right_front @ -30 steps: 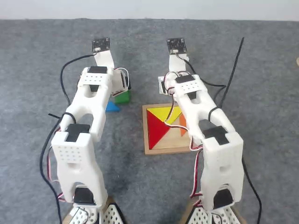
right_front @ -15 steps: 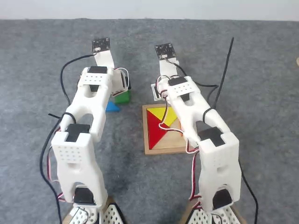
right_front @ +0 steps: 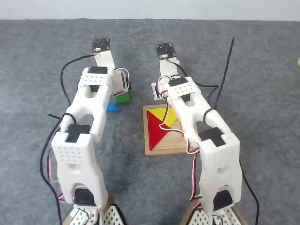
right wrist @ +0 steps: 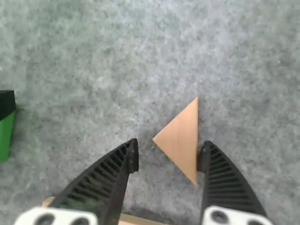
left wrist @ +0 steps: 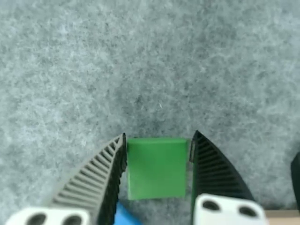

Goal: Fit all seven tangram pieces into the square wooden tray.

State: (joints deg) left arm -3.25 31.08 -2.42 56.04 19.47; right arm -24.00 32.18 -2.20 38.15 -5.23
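Two arms stand side by side over the grey carpet (right_front: 37, 70). The left arm (right_front: 93, 101) reaches over the loose pieces and the right arm (right_front: 187, 101) reaches over the far edge of the wooden tray (right_front: 161, 150).

Left gripper (left wrist: 159, 136): part open around the green square (left wrist: 157, 166). One black finger lies beside each of two opposite sides, with a narrow gap visible at the right finger. The square lies flat on the carpet. A corner of the blue piece (left wrist: 124, 215) shows just beside the square, on the gripper's base side. From above, the blue piece (right_front: 112, 108) and the green square (right_front: 123, 97) sit close together beside the left arm, apart from the tray.

Right gripper (right wrist: 169, 150): released, jaws spread. The tan triangle (right wrist: 180, 140) lies flat on the carpet between them. One finger is at or just beside the triangle's long straight edge; I cannot tell whether they touch. The other finger stands apart from the triangle's nearest corner, with carpet showing between.

Tray: a red triangle (right_front: 156, 127) and a yellow triangle (right_front: 168, 115) lie inside, edge to edge. Bare wood shows next to them, and the right arm covers part of the tray.
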